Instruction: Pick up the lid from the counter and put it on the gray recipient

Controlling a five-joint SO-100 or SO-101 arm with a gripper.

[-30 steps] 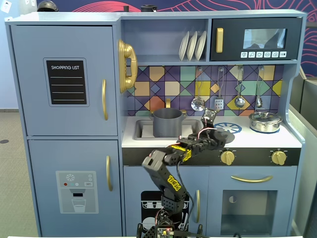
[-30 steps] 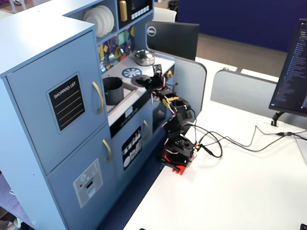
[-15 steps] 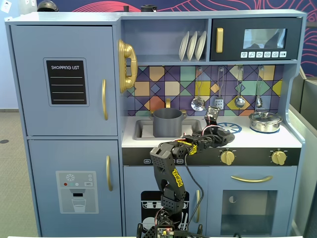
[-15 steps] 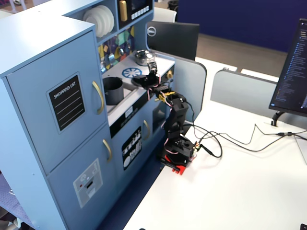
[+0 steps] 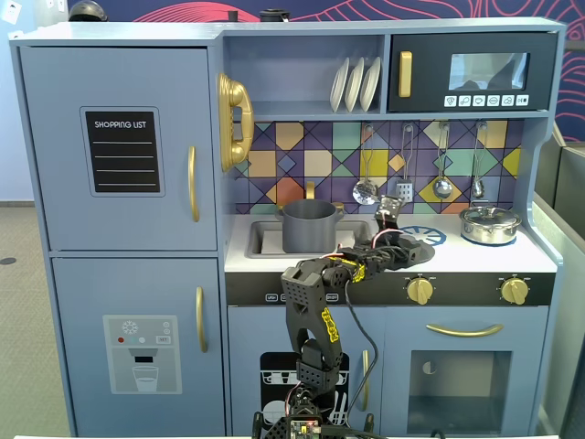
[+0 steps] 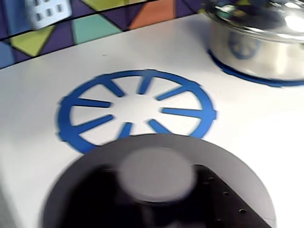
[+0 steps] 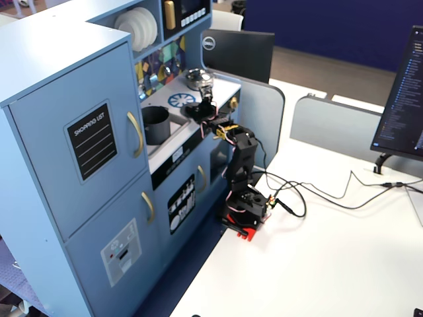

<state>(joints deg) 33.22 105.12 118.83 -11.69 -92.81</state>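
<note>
- Landmark: the blue burner mark [image 6: 137, 110] painted on the white counter [image 6: 28, 95] of a toy kitchen; all places below are given relative to it.
- Lid [image 6: 156, 185]: a flat, round, dark-gray disc with a paler center knob, seen in the wrist view just in front of the burner mark and overlapping its near edge. In a fixed view the lid [image 5: 409, 247] is seen at the near-left edge of the mark, low over the counter; whether it rests on the surface or is lifted cannot be told.
- Gripper [image 5: 391, 240]: placed at the lid, directly in front of the burner mark. A dark part of it is seen over the lid in the wrist view, but the fingertips are hidden; whether they are spread or clamped on the lid cannot be told.
- Gray pot [image 5: 308, 226]: upright in the sink, well to the left of the burner mark in a fixed view, its mouth uncovered.
- Silver pot [image 6: 259, 35]: lidded, to the right of the burner mark on a second mark; not part of the task.
- Progress: judged early. The lid is reached; lifting it clear, carrying it left and setting it on the gray pot are left.
</note>
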